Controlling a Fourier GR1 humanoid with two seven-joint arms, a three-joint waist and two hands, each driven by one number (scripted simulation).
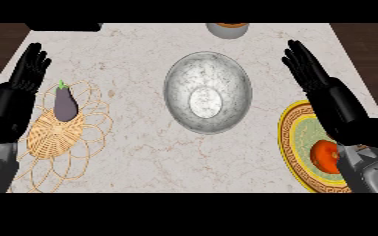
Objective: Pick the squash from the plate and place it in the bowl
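Note:
A round red-orange squash [324, 154] lies on a yellow-rimmed patterned plate [289, 130] at the counter's right edge. My right forearm crosses over the plate and hides part of the squash. My right hand [308, 71] is open above and beyond the plate, fingers straight and pointing away, touching nothing. A silver metal bowl [207, 91] stands in the middle of the counter, with nothing in it. My left hand [26, 75] rests open at the far left edge, fingers up.
A purple eggplant [65, 101] lies on a woven wicker trivet [60, 130] at the left, beside my left hand. A grey pot [227, 28] with an orange inside shows partly at the counter's back edge. Dark floor lies beyond both counter sides.

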